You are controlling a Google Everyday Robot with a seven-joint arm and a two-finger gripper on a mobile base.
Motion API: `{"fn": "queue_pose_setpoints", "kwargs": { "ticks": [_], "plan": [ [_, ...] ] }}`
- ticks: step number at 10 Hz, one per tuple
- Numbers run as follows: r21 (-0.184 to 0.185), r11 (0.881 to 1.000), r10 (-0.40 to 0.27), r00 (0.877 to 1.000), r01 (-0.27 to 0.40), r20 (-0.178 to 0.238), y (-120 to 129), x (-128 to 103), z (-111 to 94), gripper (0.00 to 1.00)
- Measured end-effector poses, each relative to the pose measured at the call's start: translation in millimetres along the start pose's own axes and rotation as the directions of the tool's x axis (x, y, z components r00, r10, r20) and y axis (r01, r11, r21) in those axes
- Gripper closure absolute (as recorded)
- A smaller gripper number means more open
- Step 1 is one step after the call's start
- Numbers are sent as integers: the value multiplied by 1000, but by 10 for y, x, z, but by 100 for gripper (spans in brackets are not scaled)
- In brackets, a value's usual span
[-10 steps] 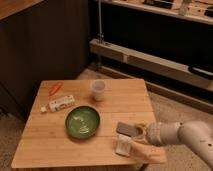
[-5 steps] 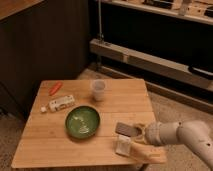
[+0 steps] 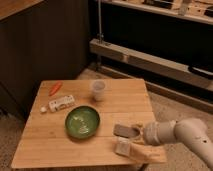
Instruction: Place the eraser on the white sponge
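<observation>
Hovering near one eraser (image 3: 125,131), gripper (image 3: 138,134) jaws at table's (image 3: 50,145) front right — one white sponge (image 3: 122,146) just beside.

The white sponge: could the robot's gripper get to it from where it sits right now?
Probably yes. The gripper is over the table's near right corner, near the eraser. The white sponge lies just beside the eraser, toward the near edge, and nothing stands between it and the gripper.

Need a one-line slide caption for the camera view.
Gripper hovering near the eraser, beside the white sponge at a near corner of the wooden table; green bowl and cup beyond.
</observation>
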Motion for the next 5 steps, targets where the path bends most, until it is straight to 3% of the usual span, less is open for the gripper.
{"fn": "queue_pose_setpoints", "kwargs": {
  "ticks": [2,3,5],
  "plan": [
    [25,1000,-4,1000,4,9,-70,-14,61,100],
    [54,999,-8,1000,7,18,-134,-15,146,100],
    [69,998,-5,998,1,58,-190,-104,203,100]
  ]
}}
